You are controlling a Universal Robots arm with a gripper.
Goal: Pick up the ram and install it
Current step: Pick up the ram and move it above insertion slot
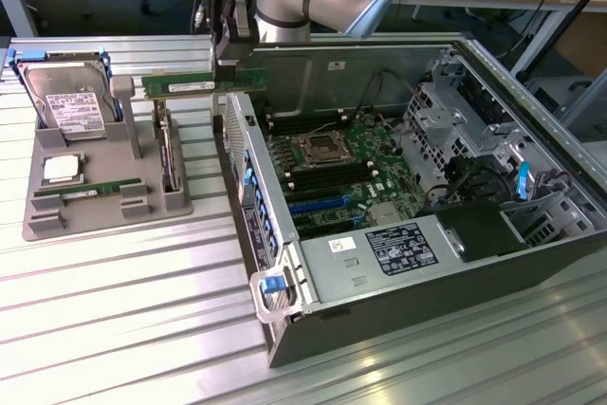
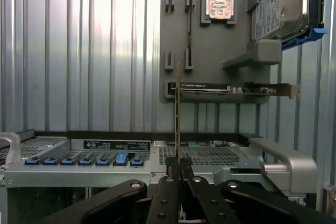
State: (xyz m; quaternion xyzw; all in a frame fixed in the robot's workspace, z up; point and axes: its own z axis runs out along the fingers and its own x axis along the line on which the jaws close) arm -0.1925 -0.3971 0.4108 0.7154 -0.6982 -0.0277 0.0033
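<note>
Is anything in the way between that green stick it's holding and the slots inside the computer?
Nothing visible is. The gripper holds the ram in the air, higher than the near wall of the computer case, and the case has no cover on. The memory slots by the processor socket lie bare below.

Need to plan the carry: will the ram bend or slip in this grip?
Probably stiff: the ram juts level from the gripper without sagging. Likely light, being so thin edge-on. Overhanging the grip, it may pivot if bumped.
</note>
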